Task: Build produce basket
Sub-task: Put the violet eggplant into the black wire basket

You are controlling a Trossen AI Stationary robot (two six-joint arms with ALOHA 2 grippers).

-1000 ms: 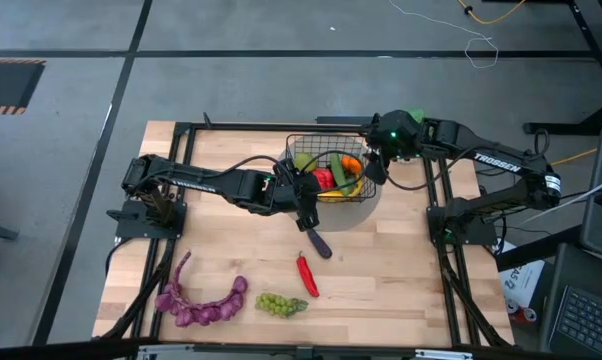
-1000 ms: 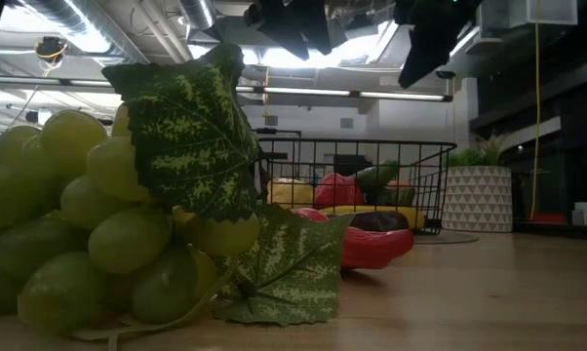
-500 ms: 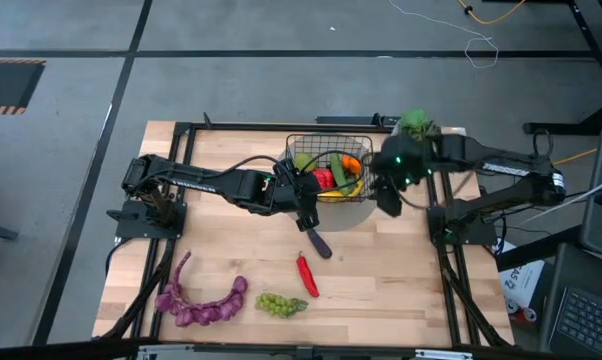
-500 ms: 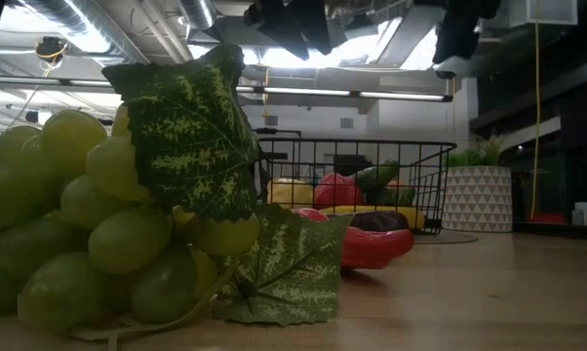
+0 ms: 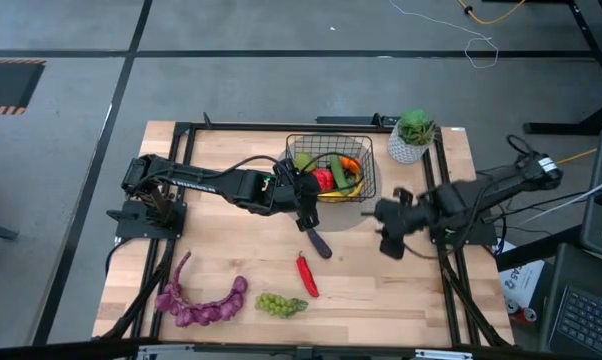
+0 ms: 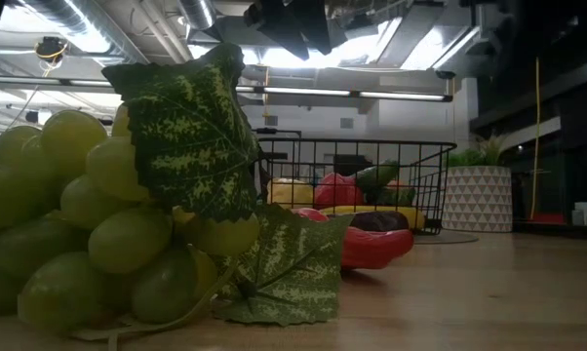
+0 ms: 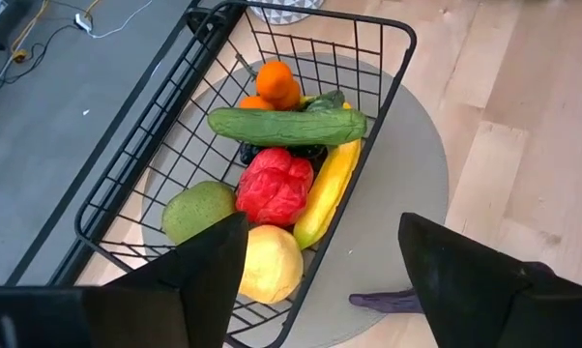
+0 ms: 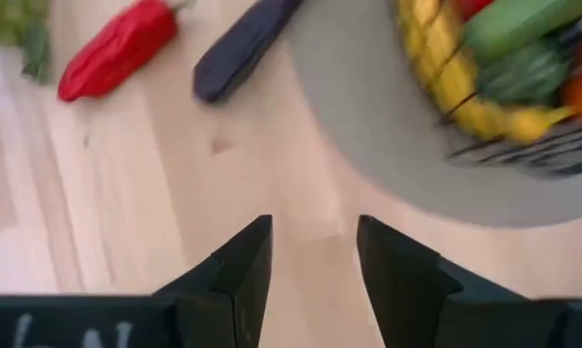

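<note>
High view: my left gripper (image 5: 303,203) hangs over the basket (image 5: 299,146)'s near edge, my right gripper (image 5: 389,222) off to the basket's right, both with fingers spread and empty.

Inside the basket, which stands on a grey round mat (image 7: 421,174), lie a cucumber (image 7: 286,126), oranges (image 7: 275,82), a banana (image 7: 328,188), a red piece (image 7: 274,186) and a green apple (image 7: 198,210). Near the basket on the bench (image 5: 401,290) lies the eggplant (image 5: 316,241), beyond it the chili (image 5: 307,274), green grapes (image 5: 281,304) and a string of purple onions (image 5: 203,303).
</note>
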